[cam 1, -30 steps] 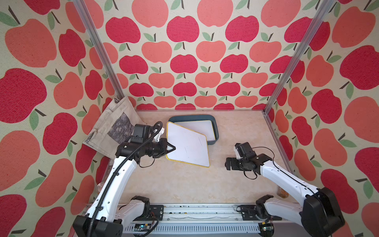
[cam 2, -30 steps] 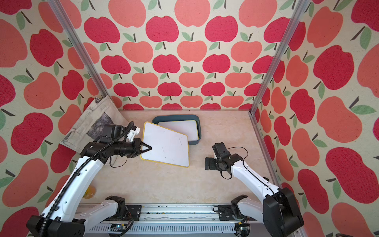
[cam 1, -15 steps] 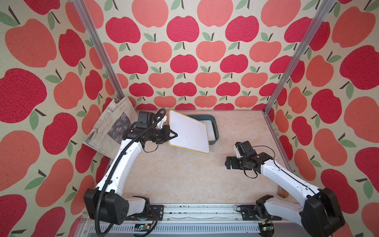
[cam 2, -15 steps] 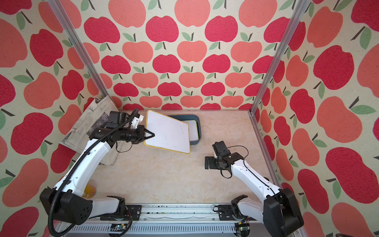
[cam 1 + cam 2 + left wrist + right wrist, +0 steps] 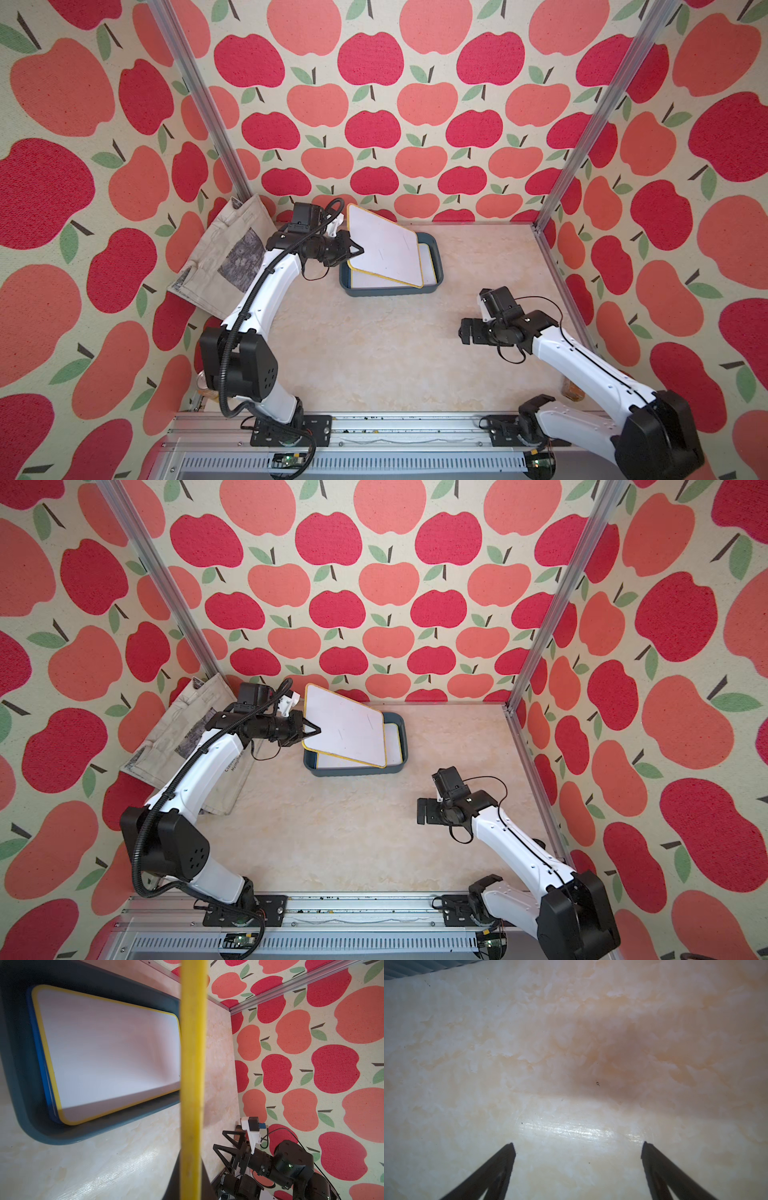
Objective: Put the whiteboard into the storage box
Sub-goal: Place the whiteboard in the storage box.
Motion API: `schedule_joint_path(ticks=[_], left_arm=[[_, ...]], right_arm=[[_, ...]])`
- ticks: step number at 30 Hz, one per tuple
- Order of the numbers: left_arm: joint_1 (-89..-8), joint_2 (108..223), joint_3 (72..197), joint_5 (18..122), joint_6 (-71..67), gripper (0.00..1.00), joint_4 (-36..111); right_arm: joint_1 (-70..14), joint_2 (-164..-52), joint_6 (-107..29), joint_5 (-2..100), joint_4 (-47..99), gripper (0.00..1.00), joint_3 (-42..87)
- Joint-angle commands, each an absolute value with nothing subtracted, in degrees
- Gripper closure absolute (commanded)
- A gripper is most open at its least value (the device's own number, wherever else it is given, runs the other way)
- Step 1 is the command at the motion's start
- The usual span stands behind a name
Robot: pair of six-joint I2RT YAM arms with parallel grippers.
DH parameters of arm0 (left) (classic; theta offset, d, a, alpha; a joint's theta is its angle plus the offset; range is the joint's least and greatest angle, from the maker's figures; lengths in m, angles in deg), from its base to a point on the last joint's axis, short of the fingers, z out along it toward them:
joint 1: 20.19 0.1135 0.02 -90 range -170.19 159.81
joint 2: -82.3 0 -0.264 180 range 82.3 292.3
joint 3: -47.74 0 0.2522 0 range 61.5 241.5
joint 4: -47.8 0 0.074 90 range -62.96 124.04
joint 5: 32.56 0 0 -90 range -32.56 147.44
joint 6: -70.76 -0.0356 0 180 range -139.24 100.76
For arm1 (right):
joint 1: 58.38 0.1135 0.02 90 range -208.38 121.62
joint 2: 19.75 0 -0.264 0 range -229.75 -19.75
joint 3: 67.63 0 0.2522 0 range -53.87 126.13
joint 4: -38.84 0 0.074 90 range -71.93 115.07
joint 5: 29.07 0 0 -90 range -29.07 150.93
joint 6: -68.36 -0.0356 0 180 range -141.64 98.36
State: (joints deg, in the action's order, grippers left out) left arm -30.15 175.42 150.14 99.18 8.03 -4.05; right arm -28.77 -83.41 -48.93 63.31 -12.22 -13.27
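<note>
Both top views look down on the whole worktop (image 5: 374, 353); each wrist view looks closely past its fingers (image 5: 502, 1157)

In both top views the whiteboard (image 5: 384, 249) covers most of the storage box (image 5: 390, 291) and most of the other board (image 5: 368, 281) lying in it. The marks (image 5: 380, 254) on the whiteboard are too small to read. In the left wrist view the whiteboard (image 5: 191, 1064) is only a blurry yellow edge, cut off at both ends, and the storage box (image 5: 12, 1064) runs off the picture. A thin blue strip (image 5: 42, 1053) peeks out under the other board (image 5: 108, 1053); I cannot tell what it is. The right gripper (image 5: 578, 1144) shows just two blurry finger ends, cut off. A small orange thing (image 5: 572, 390) sits half hidden behind the right arm (image 5: 582, 365)
</note>
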Motion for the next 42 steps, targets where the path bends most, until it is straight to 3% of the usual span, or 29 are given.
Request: schedule_joint_path(ticks=[1,18,42], left_arm=[[-29.7,177.8,154.6,100.5,7.7,1.0,0.6],[-28.7,186.8,156.2,103.8,14.4,1.0,7.8],[-31.6,190.3,155.0,106.6,15.9,1.0,10.1]], right_arm=[[-29.0,-81.2,-50.0,64.6,-14.4,0.01,-12.9],[-29.0,-82.0,-49.2,65.3,-12.0,0.01,-15.0],[-29.1,-83.6,-49.5,64.4,-10.6,0.01,-15.6]])
